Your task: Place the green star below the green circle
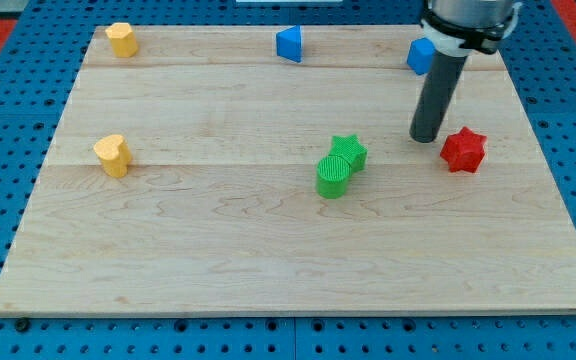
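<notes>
The green star (350, 150) sits near the middle of the wooden board, touching the green circle (334, 174), which lies just below and left of it. My tip (427, 137) is the lower end of a dark rod. It rests on the board to the right of the green star, with a clear gap between them. The red star (462, 150) lies just right of my tip.
A blue block (421, 56) sits behind the rod at the view's top right. A blue triangular block (289, 44) is at top centre. A yellow block (121, 38) is at top left, a yellow heart (113, 155) at the left. The wooden board (218, 260) lies on a blue pegboard.
</notes>
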{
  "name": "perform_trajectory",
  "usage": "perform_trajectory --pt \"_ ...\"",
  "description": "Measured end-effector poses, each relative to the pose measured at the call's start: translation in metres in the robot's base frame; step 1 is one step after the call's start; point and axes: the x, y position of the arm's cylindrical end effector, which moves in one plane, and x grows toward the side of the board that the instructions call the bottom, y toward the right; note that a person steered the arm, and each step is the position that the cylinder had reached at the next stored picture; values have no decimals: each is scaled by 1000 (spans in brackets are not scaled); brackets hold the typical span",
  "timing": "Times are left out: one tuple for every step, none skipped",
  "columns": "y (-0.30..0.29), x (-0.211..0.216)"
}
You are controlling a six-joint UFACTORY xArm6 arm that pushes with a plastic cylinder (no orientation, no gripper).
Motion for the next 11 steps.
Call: perform_trajectory --pt "-11 -4" --pt "-20 -4" --pt "-25 -4" --pt "-26 -4" --pt "-26 -4" --pt "-26 -10" --pt "-26 -21" --pt "-26 -22" --pt "-26 -22" --pt "-27 -3" --pt "-51 24"
